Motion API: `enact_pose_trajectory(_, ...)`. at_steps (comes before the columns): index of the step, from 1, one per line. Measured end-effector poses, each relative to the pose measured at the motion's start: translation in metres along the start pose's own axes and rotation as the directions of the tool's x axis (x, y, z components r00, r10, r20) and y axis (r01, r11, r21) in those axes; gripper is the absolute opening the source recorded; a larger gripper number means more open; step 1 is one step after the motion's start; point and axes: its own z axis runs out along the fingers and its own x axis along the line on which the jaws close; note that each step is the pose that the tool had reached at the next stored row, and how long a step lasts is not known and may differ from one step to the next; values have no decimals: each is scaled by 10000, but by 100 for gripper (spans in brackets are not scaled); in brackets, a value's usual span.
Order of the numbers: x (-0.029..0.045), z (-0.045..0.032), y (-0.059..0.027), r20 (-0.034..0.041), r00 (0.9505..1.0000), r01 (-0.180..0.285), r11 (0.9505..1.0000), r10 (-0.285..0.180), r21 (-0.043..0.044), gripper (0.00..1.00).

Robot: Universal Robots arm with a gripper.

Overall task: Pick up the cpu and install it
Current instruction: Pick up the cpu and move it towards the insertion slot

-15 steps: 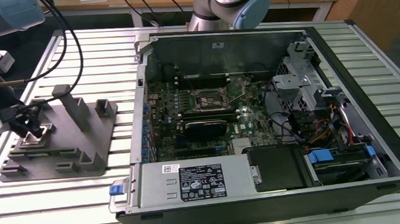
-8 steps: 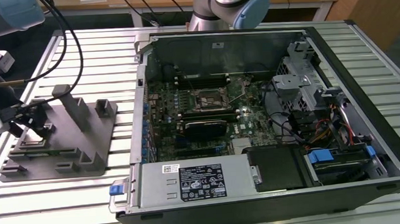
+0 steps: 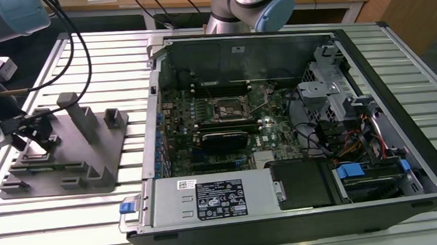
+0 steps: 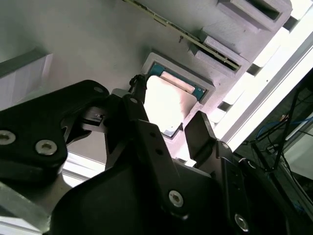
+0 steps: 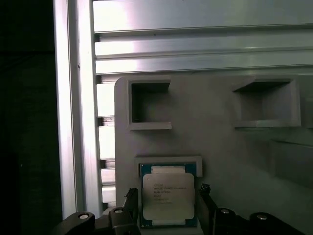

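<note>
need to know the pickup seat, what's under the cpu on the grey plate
The small square silver-topped cpu lies flat in a raised-lip pocket of the grey plastic fixture plate. The pocket floor beneath the chip is covered, so it cannot be seen.

You see the cpu (image 4: pixel 164 105) lid blown white by glare, the slatted surface (image 5: pixel 205 46) shining bright, and darkness beyond its edge.

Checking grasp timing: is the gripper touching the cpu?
Cannot tell. In the first wrist view the gripper straddles the cpu, but neither a gap nor contact shows plainly.
</note>
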Motion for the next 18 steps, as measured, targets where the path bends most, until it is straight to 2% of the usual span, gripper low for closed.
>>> enact_pose_trajectory(3,0,11,1,0,10000,-7,10000,7,-33,59)
enact_pose_trajectory(18,1,68,1,1,10000,-69,10000,69,-31,59)
